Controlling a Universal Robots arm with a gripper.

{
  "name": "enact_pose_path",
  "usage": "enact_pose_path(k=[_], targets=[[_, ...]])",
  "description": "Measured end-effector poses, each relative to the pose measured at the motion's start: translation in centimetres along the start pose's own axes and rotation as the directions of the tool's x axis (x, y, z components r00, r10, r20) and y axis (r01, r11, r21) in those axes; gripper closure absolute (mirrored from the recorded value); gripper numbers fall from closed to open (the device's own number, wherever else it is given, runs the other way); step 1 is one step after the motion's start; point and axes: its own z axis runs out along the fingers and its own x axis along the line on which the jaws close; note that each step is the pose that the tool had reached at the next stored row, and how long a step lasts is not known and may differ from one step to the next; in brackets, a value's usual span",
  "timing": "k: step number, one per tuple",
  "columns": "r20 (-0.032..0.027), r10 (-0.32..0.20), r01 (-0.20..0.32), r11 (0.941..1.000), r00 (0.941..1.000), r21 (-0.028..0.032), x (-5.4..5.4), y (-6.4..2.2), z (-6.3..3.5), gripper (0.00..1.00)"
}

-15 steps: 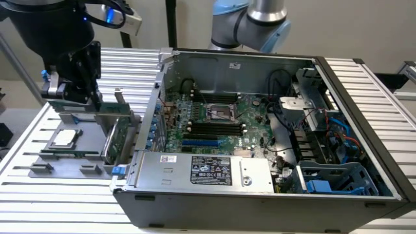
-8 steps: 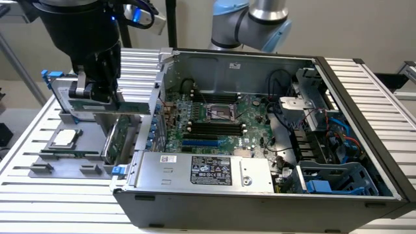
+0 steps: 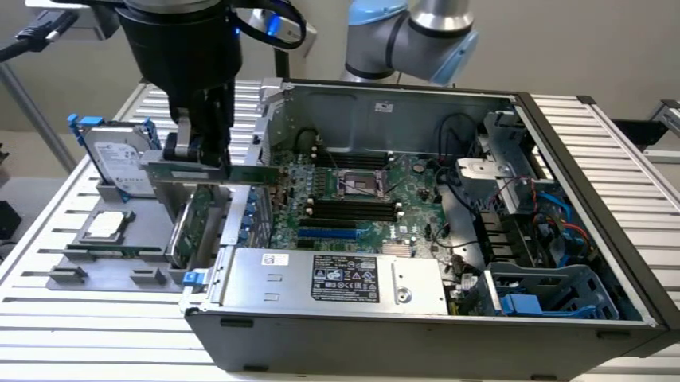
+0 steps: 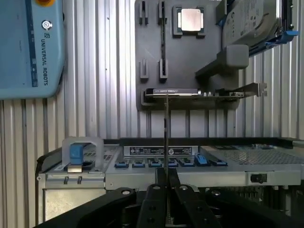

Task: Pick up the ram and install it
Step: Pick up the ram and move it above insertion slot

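One ram (image 3: 255,175) stick sits clamped in the gripper (image 3: 202,161), jaws closed tight on its mid-section. Its long axis is level and approx. parallel to the black DIMM slots (image 3: 345,208). In the ext. view it's at 9 o'clock from the mobo (image 3: 409,187), mostly outside the case wall (image 3: 266,119). It's just above the green expansion card (image 3: 197,227) standing on the grey fixture tray (image 3: 64,274). Wrist view has it edge-on btwn the fingertips (image 4: 154,199), centred, no tilt visible. My read: the step is the carry. To do it well, keep the stick level, hold clearance over card & wall, and keep the grip square so the contact edge isn't cocked.
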Motion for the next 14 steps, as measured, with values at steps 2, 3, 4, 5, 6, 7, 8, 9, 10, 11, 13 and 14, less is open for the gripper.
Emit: enact_pose_path(k=[2,3,4,5,6,7,8,9,10,11,13,14], targets=[[0.0025,0.0,0.0,1.0,1.0,-0.0001,0.0,-0.91,-0.03,1.0],[0.0036,0.0,0.0,1.0,1.0,-0.0001,0.0,-1.33,-0.04,1.0],[0.0049,0.0,0.0,1.0,1.0,-0.0001,0.0,-1.81,-0.06,1.0],[0.006,0.0,0.0,1.0,1.0,-0.0001,0.0,-2.26,-0.08,1.0],[0.0073,0.0,0.0,1.0,1.0,-0.0001,-0.1,-2.71,-0.09,1.0],[0.0084,0.0,0.0,1.0,1.0,-0.0002,-0.1,-3.16,-0.11,1.0],[0.0095,-0.001,0.001,1.0,1.0,-0.0003,-0.1,-3.63,-0.13,1.0],[0.011,0.0,0.0,1.0,0.9999,-0.0003,-0.1,-4.07,-0.15,1.0],[0.0143,-0.001,0.001,1.0,0.9999,-0.0003,-0.1,-4.98,-0.18,1.0],[0.0161,-0.001,0.001,1.0,0.9999,-0.0003,-0.1,-5.44,-0.19,1.0],[0.0194,-0.001,0.001,1.0,0.9998,-0.0004,-0.1,-6.34,-0.22,1.0],[0.0208,-0.001,0.001,1.0,0.9998,-0.0005,-0.1,-6.81,-0.25,1.0]])
